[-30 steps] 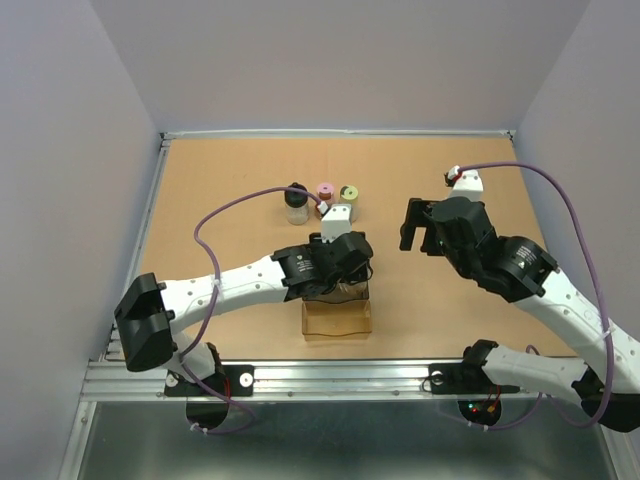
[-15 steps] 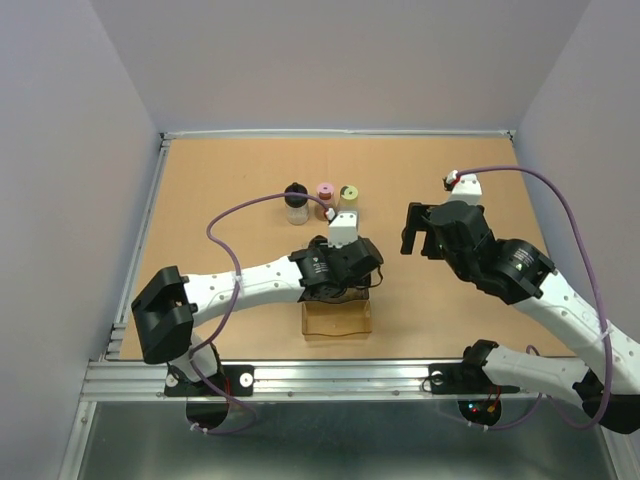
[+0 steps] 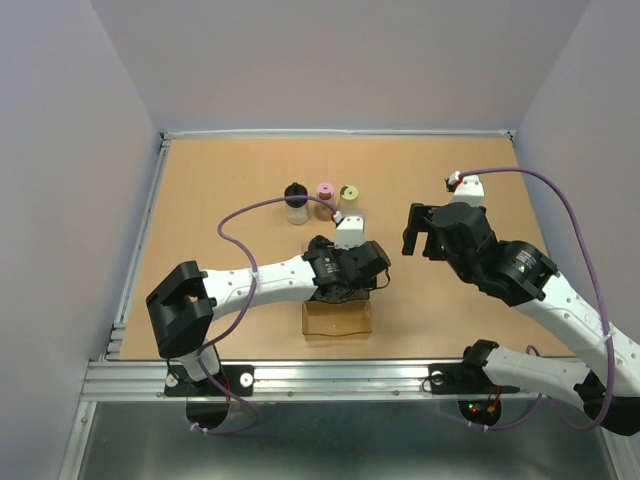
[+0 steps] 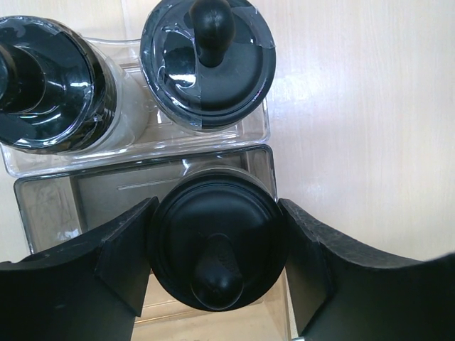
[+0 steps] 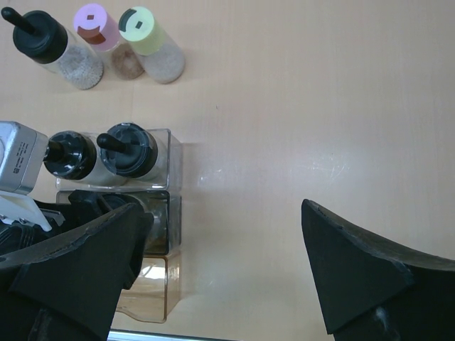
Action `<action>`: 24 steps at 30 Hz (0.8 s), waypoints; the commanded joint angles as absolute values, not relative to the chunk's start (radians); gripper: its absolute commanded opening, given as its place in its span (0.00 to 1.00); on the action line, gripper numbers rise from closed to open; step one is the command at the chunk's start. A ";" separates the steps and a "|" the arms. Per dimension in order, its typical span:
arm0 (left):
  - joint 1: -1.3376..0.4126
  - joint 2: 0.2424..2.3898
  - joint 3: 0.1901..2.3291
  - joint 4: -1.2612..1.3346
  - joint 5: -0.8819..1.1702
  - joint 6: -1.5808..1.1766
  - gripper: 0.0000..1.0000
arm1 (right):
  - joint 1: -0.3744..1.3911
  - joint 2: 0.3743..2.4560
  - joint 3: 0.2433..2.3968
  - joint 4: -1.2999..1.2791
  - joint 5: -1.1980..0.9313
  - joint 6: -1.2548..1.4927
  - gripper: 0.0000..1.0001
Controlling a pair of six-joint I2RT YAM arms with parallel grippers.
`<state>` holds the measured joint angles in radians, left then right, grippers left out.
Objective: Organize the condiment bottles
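Note:
My left gripper (image 4: 217, 226) is opening around a black-capped condiment bottle (image 4: 213, 249) in the dark middle step of the tiered tray (image 4: 43, 206). Two more black-capped bottles (image 4: 43, 85) (image 4: 207, 64) stand in the tray's clear far step. In the top view the left gripper (image 3: 345, 282) covers the tray's back part (image 3: 337, 318). A black-capped bottle (image 3: 296, 200), a pink-capped one (image 3: 325, 190) and a yellow-green-capped one (image 3: 349, 192) stand in a row on the table behind the tray. My right gripper (image 3: 418, 232) is open and empty, to the right of the tray.
The tray's brown front step (image 5: 149, 291) holds nothing and sits close to the table's near metal rail (image 3: 330, 375). The right wrist view shows the three loose bottles (image 5: 99, 32) at its top left and bare table (image 5: 284, 106) between my right fingers.
My left arm has swung a little to the right, and its gripper has shifted slightly right over the tray. The right arm has barely moved.

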<state>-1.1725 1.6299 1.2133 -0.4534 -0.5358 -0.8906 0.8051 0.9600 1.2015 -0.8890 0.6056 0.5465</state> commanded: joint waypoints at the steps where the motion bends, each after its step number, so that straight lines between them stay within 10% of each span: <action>1: -1.186 1.606 1.249 -0.400 -0.551 -0.917 0.85 | 0.801 0.943 1.198 -0.870 0.620 0.548 1.00; 24: -1.013 1.074 1.272 -0.485 -0.589 -0.720 0.99 | 0.801 0.982 1.239 -0.868 0.617 0.517 1.00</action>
